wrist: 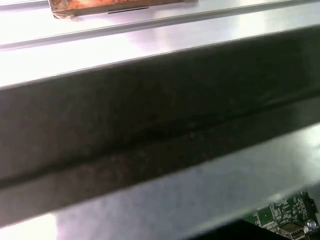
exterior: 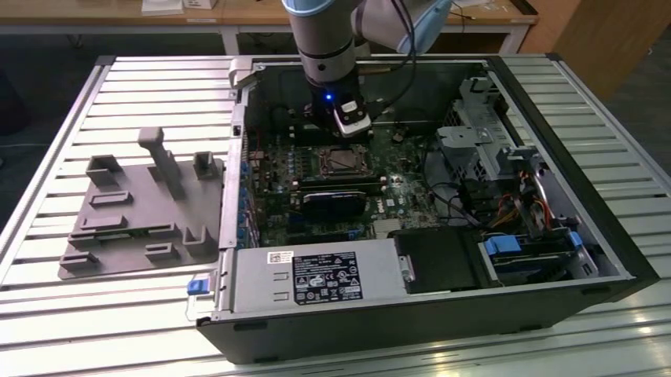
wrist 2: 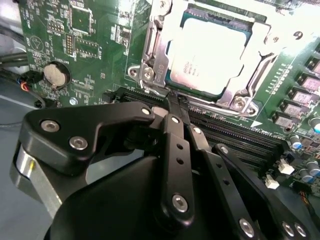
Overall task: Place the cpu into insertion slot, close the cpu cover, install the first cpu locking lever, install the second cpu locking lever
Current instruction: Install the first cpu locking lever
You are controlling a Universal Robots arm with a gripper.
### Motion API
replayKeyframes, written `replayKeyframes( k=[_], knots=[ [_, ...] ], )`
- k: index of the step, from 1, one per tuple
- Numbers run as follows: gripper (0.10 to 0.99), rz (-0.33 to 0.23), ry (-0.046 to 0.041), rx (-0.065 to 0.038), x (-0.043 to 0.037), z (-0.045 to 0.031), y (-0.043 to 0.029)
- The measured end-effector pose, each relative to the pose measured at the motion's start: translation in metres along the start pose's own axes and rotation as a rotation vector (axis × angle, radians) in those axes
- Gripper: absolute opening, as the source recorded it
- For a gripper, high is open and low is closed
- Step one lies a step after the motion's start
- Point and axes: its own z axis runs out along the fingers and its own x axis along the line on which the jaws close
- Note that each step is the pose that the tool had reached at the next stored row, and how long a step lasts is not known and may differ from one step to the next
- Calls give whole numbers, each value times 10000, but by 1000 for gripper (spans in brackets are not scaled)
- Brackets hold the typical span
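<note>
Your hand (wrist 2: 177, 102) has its fingers pressed together, with nothing visibly pinched between them. The tip sits right at the near edge of the insertion slot (wrist 2: 145, 75); I can't tell whether it touches or is just off it. The cpu (wrist 2: 212, 55) lies flat in the slot just ahead of the fingertips, with the cpu cover (wrist 2: 157, 35) down over it and framing it. I can't make out whether either locking lever is latched.

Risks, my read:
- The tip is narrow and against bare metal. A sideways slip lands it on the memory slots (wrist 2: 235, 132) right beneath the fingers, or drags it across the motherboard (wrist 2: 90, 45).
- Push too far forward and you load the cover or the chip face.
- If the cover isn't fully seated, a lever forced over it could bind or spring back.
</note>
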Motion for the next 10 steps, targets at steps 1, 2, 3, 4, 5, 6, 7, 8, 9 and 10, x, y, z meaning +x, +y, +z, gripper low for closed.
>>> replayKeyframes(
  k=[1,2,3,4,5,6,7,8,9,10],
  knots=[
    [106,3,1,4,1,3,-2],
    [106,4,2,9,1,6,-3],
    [106,5,2,11,1,7,-4],
    [106,5,3,12,1,7,-4],
    [106,5,4,8,1,7,-4],
    [106,6,3,6,1,8,-4],
    [106,6,2,2,1,8,-3],
    [106,6,2,1,1,8,-3],
    [106,6,1,0,1,5,-2],
    [106,7,0,-6,-1,1,0]
  ],
)
